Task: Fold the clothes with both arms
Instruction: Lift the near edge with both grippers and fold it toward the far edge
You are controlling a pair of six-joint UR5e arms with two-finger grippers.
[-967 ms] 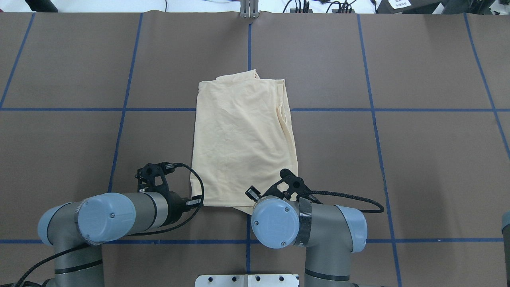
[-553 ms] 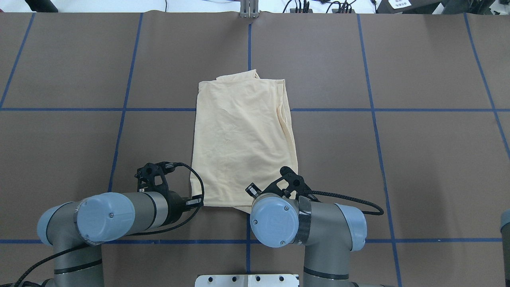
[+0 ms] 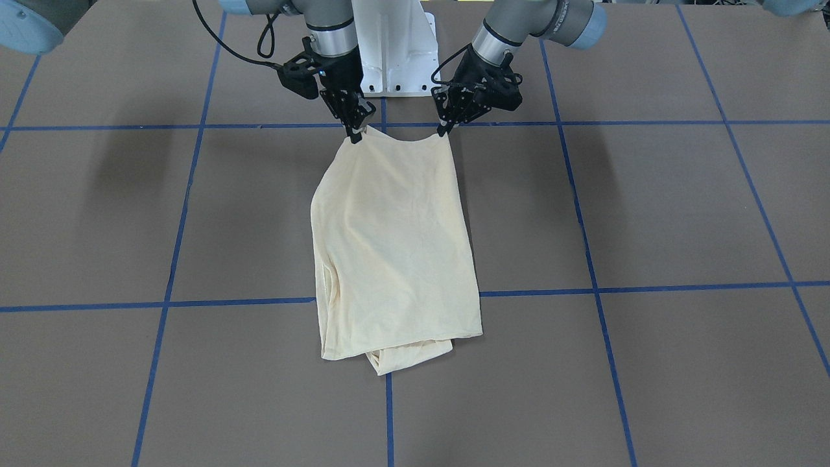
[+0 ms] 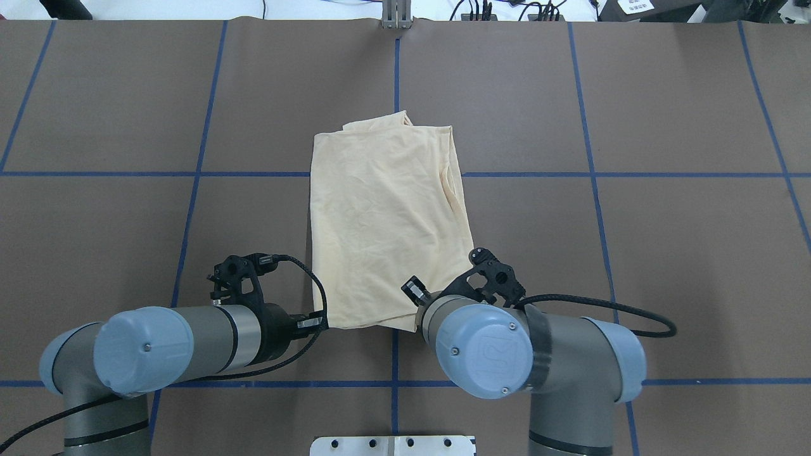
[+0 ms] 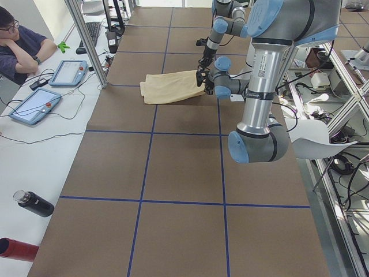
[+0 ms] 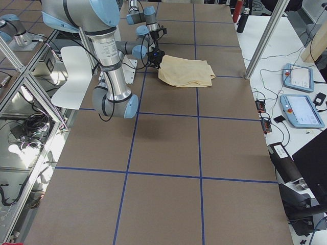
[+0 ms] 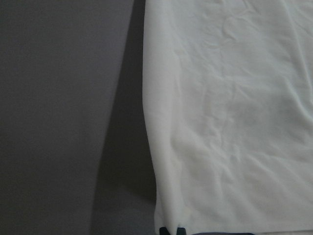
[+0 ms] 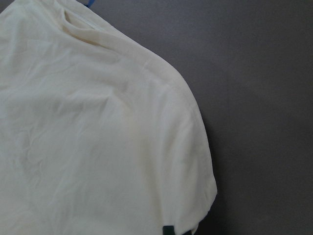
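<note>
The clothes are one pale cream shirt [image 4: 386,221], folded into a long strip in the middle of the table, also in the front view as the shirt [image 3: 395,246]. My left gripper [image 3: 444,131] is shut on the shirt's near corner on its side. My right gripper [image 3: 355,136] is shut on the other near corner. Both corners are raised off the table and the hem sags slightly between them. The far end lies flat with a fold bulging out. In the left wrist view the shirt [image 7: 230,122] fills the right half; in the right wrist view the shirt [image 8: 88,137] fills the left.
The brown table carries blue tape lines [image 4: 396,95]. The white pedestal base [image 3: 389,45] stands just behind the grippers. A seated person [image 5: 23,46], tablets [image 5: 34,107] and a dark bottle [image 5: 34,203] are along the operators' side. A metal post [image 6: 265,35] rises there.
The right arm has closed its gripper on the near right corner of the shirt and lifted it. The left arm drew back slightly. The shirt's near edge has lifted.
</note>
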